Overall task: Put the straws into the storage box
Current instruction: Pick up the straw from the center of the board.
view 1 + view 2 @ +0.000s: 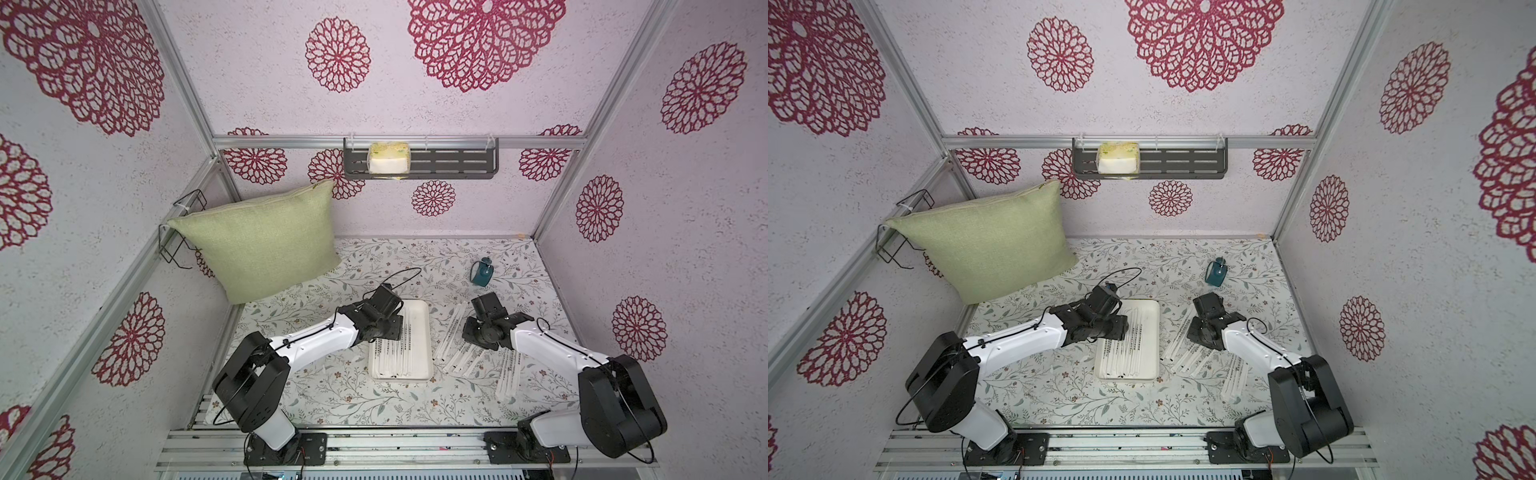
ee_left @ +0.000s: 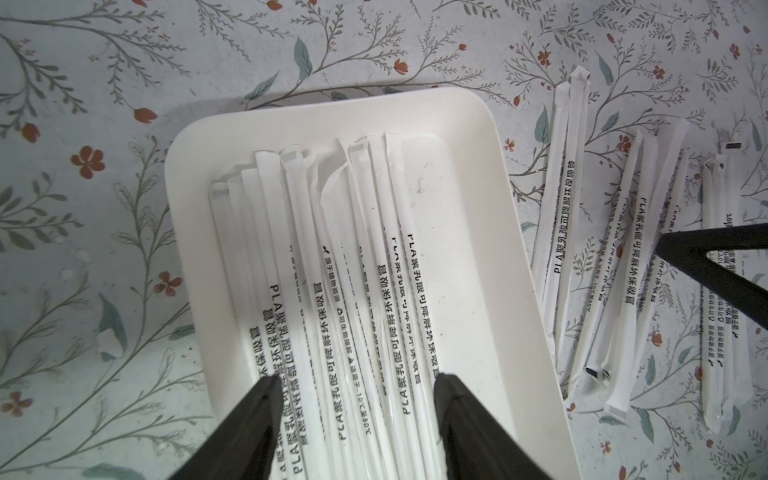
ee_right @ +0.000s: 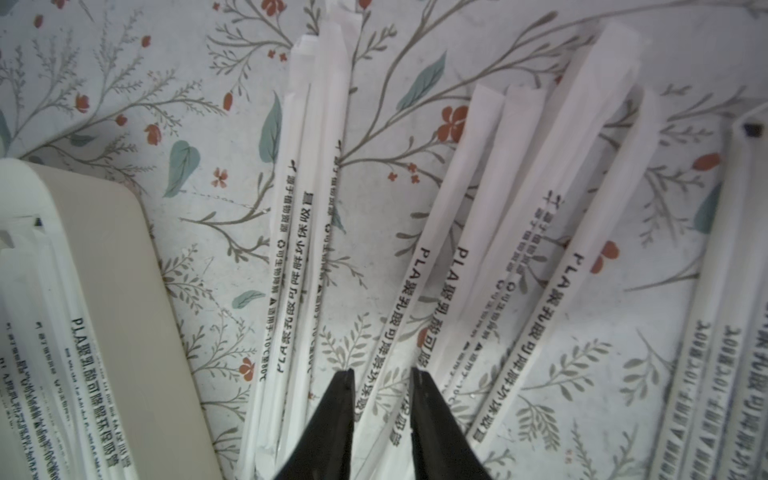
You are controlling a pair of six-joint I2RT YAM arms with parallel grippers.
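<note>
The storage box (image 1: 420, 332) (image 1: 1148, 332), a shallow white tray, lies mid-table. Several paper-wrapped straws (image 2: 357, 257) lie lengthwise in its left half. My left gripper (image 2: 357, 378) hangs over them, open, with its jaws wide on either side of the bundle and holding nothing. More straws (image 1: 465, 359) (image 3: 490, 257) are fanned out on the table to the right of the box. My right gripper (image 3: 382, 372) is low over that fan. Its jaws stand a narrow gap apart, with two straws running between them on the table.
A green cushion (image 1: 257, 245) leans in the back-left corner in front of a wire rack (image 1: 183, 232). A small teal object (image 1: 482, 274) sits at the back right. A dark slotted shelf (image 1: 457, 164) on the back wall holds a yellow-white pack (image 1: 388, 160).
</note>
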